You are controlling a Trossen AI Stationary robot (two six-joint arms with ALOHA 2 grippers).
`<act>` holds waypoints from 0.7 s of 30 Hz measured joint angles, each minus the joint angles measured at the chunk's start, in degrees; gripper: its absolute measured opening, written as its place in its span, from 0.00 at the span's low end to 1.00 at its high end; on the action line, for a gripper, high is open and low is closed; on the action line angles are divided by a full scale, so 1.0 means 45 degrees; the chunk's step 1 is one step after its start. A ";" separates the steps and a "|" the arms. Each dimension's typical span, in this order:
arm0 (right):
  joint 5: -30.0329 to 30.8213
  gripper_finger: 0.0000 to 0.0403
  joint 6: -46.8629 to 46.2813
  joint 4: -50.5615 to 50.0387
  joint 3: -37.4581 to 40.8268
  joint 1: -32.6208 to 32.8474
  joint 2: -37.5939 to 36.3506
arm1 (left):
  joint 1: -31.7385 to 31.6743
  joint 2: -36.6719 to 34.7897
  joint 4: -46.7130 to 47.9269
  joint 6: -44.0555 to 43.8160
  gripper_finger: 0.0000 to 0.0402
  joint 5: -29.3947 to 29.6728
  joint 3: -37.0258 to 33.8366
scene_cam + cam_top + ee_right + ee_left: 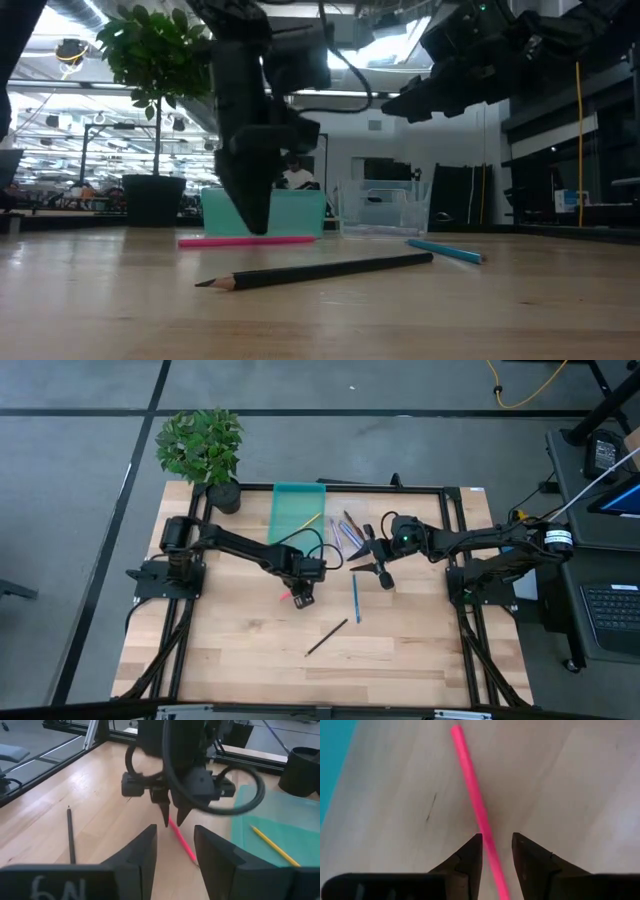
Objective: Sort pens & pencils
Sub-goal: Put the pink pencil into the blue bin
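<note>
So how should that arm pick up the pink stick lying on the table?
From straight above, gripping across its thin width. The pink stick lies flat on the wooden table, so only its sides are free to pinch. The left end effector is open and straddles it, one finger on each side, near the middle, where it would probably tip less.

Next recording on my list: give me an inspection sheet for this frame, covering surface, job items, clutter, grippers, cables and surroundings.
Surface: wooden table, dark frame around it.
Job's things: pink stick, black pencil and blue stick loose on the wood; yellow one in the teal tray; several more in the clear tray.
Clutter: potted plant at a back corner.
Grippers: left gripper open, fingers straddling the pink stick; right gripper open, raised near the clear tray.
Cables: black loops on the left arm's wrist; yellow cable on the floor.
Surroundings: desk with a keyboard beside the table.
</note>
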State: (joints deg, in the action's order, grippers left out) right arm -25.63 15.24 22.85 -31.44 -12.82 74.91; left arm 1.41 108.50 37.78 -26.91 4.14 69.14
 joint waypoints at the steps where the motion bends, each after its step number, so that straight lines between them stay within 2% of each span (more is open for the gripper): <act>1: 0.0005 0.33 -0.0009 -0.0028 0.0000 -0.0005 0.0000 | 0.0000 0.0109 -0.0087 -0.0035 0.25 -0.0017 0.0005; 7: -0.0004 0.33 -0.0005 -0.0015 0.0000 0.0044 0.0000 | -0.0151 0.0670 0.0127 -0.0693 0.25 -0.1088 0.0087; 21: -0.0005 0.33 -0.0005 -0.0005 0.0000 0.0049 0.0000 | -0.0136 0.0916 0.0404 -0.0900 0.25 -0.1345 0.0097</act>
State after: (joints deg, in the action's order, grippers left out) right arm -25.65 15.22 22.83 -31.44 -12.60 74.91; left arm 0.80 112.62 39.59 -30.95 -1.91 69.58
